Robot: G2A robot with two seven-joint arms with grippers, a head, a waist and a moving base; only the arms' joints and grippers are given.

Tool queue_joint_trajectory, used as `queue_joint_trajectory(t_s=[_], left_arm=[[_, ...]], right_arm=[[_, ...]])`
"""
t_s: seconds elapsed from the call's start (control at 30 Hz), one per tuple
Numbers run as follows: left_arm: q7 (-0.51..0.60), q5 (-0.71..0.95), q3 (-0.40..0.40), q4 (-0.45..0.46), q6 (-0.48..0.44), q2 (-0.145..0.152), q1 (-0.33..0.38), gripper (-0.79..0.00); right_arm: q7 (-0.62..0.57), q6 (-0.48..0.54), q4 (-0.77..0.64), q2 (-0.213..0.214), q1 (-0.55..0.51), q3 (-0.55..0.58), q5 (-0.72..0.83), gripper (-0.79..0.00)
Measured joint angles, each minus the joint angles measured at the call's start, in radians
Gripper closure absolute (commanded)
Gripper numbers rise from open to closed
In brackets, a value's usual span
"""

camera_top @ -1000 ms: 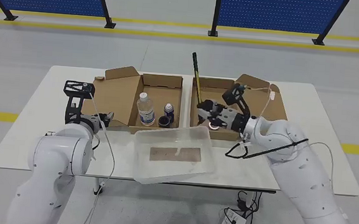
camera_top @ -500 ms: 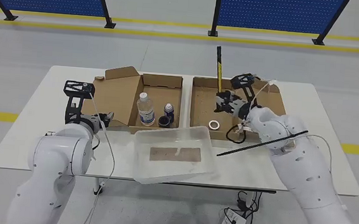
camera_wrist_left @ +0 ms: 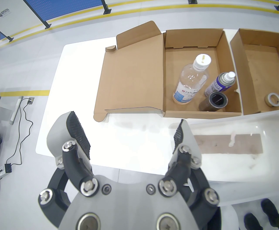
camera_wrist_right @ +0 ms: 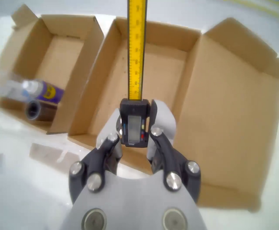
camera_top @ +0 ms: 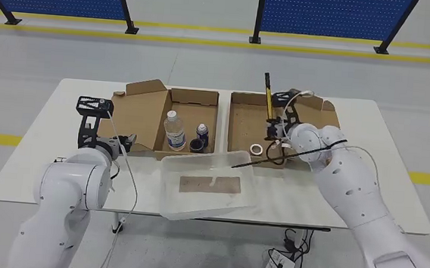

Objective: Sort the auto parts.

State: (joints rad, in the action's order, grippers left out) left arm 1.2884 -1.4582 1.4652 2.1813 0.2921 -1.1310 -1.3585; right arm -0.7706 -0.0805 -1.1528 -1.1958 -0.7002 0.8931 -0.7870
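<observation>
1. Right claw [camera_wrist_right: 135,113] has carried the caliper [camera_wrist_right: 136,65] further over the right-hand cardboard box [camera_top: 245,121], toward its middle; left claw [camera_wrist_left: 126,120] has not moved, jaws wide and empty above the bench [camera_wrist_left: 74,76].
2. Right claw is clamped on the caliper's black display head; the yellow ruled beam points away from the robot.

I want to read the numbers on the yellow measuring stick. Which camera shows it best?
The right wrist view. The caliper is close up there, with its yellow scale and grey screen plain to see, clamped in the right gripper. The top view shows the caliper only as a thin yellow-and-black stick over the right-hand cardboard box.
</observation>
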Motion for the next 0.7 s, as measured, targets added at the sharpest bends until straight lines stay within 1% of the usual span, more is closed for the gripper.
queue_joint_trajectory(t_s=[0.17,0.37,0.53,0.7], left_arm=[[0.000,0.000,0.000,0.000,0.000,0.000,0.000,-0.785],[0.000,0.000,0.000,0.000,0.000,0.000,0.000,-0.785],[0.000,0.000,0.000,0.000,0.000,0.000,0.000,-0.785],[0.000,0.000,0.000,0.000,0.000,0.000,0.000,-0.785]], right_arm=[[0.007,-0.001,0.106,-0.033,0.044,-0.055,0.017,0.000],[0.033,0.013,0.211,-0.067,0.074,-0.086,0.060,0.000],[0.049,0.047,0.271,-0.092,0.099,-0.101,0.109,0.000],[0.055,0.066,0.313,-0.127,0.124,-0.135,0.151,0.000]])
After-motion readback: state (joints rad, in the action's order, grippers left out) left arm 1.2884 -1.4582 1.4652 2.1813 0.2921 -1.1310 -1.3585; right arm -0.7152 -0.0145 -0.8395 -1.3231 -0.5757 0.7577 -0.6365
